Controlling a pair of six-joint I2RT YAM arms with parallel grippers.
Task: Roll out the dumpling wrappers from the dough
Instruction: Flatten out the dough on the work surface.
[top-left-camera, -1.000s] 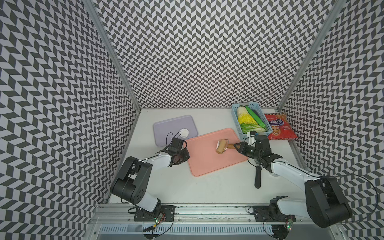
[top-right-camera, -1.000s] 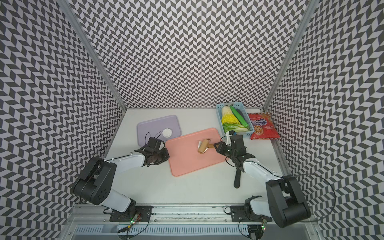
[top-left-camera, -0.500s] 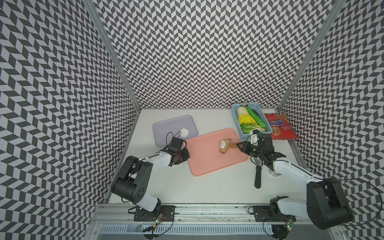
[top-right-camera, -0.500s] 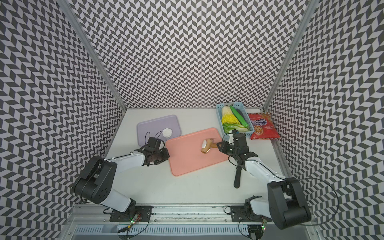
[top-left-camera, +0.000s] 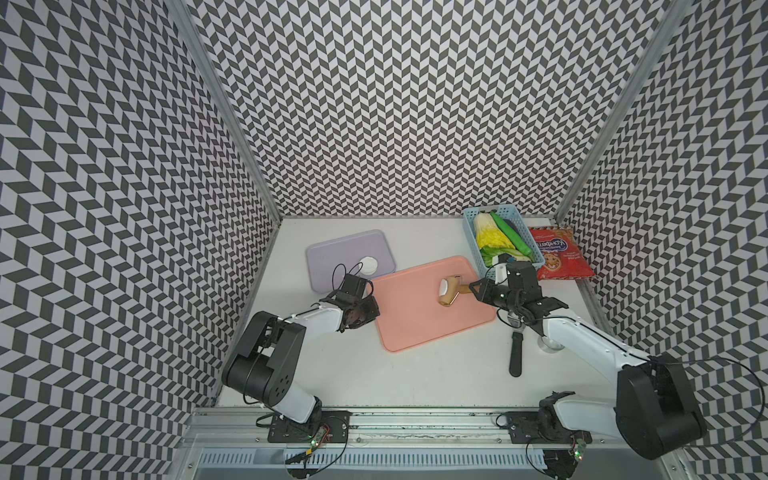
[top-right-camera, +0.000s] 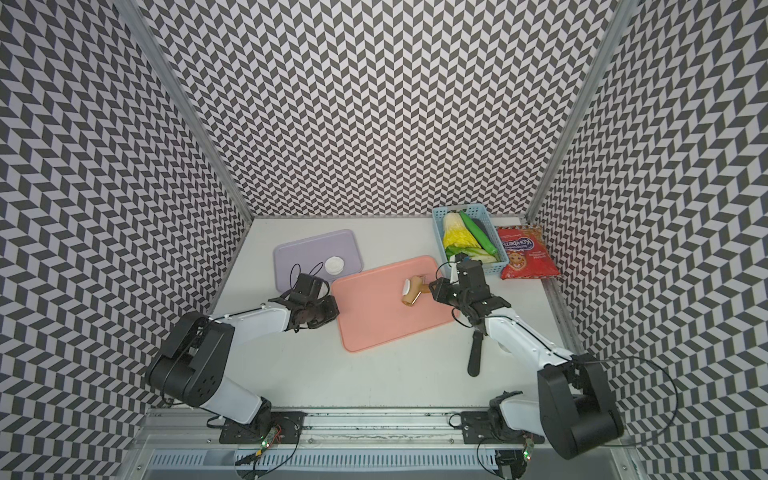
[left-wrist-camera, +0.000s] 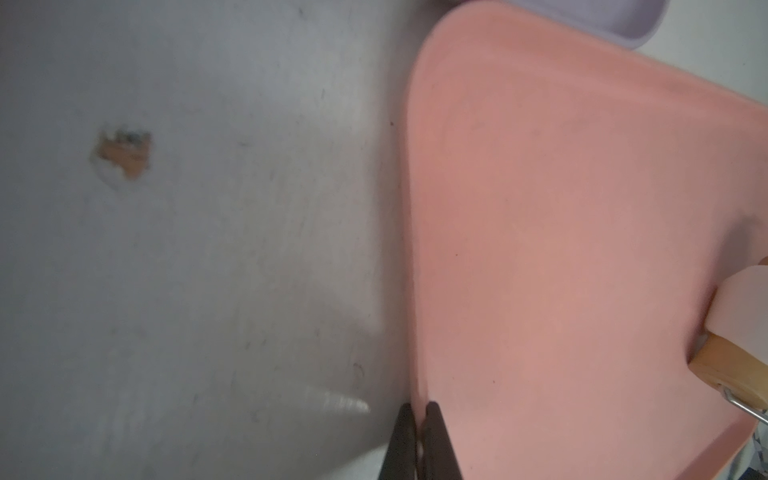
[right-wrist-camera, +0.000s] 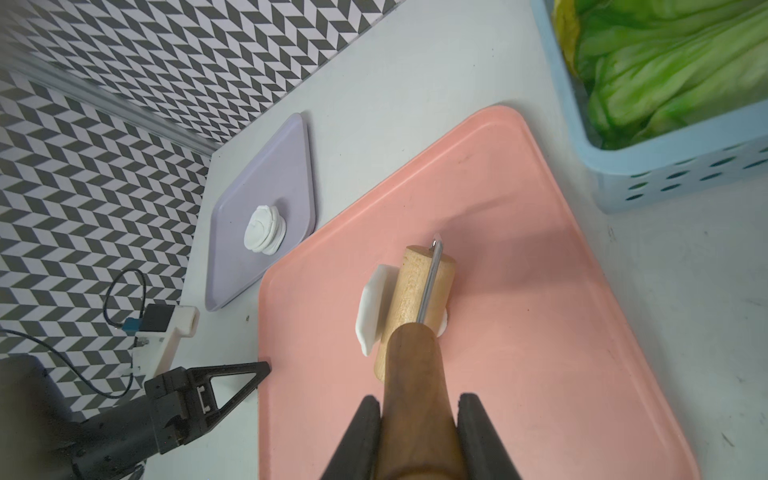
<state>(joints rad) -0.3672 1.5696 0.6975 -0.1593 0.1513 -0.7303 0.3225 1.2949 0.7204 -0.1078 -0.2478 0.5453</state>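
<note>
Pink plastic forms the cutting board (top-left-camera: 432, 307) at mid-table, and everything else is placed from it. Above the board's far half, towards its right edge, hangs the dough (right-wrist-camera: 369, 316), a small white slab of uneven outline. A wooden roller (right-wrist-camera: 419, 299) holds it up, stuck to the drum, and most of the dough pokes out on the side of the drum facing the board's left edge and only a sliver shows on the other side. The right gripper (right-wrist-camera: 419, 399) reaches in over the board's right edge, its jaws clamped on either side of the roller's dark handle. The left gripper (left-wrist-camera: 419, 436) is at the board's left edge, nearer the far corner, with its fingers pressed together; the tips meet the rim, though whether they nip it I cannot tell. Just beyond the board's far left corner lies a lilac tray (top-left-camera: 345, 249). The dumpling wrappers (top-left-camera: 368, 264) are stacked on it in a short pile of round white discs, at the side nearest the board. A blue basket (top-left-camera: 468, 226) of greens stands by the board's far right corner, with a red snack packet (top-left-camera: 559, 257) further out beyond it. A black-handled tool (top-left-camera: 515, 353) lies on the table off the board's right edge, partly under the right arm.
</note>
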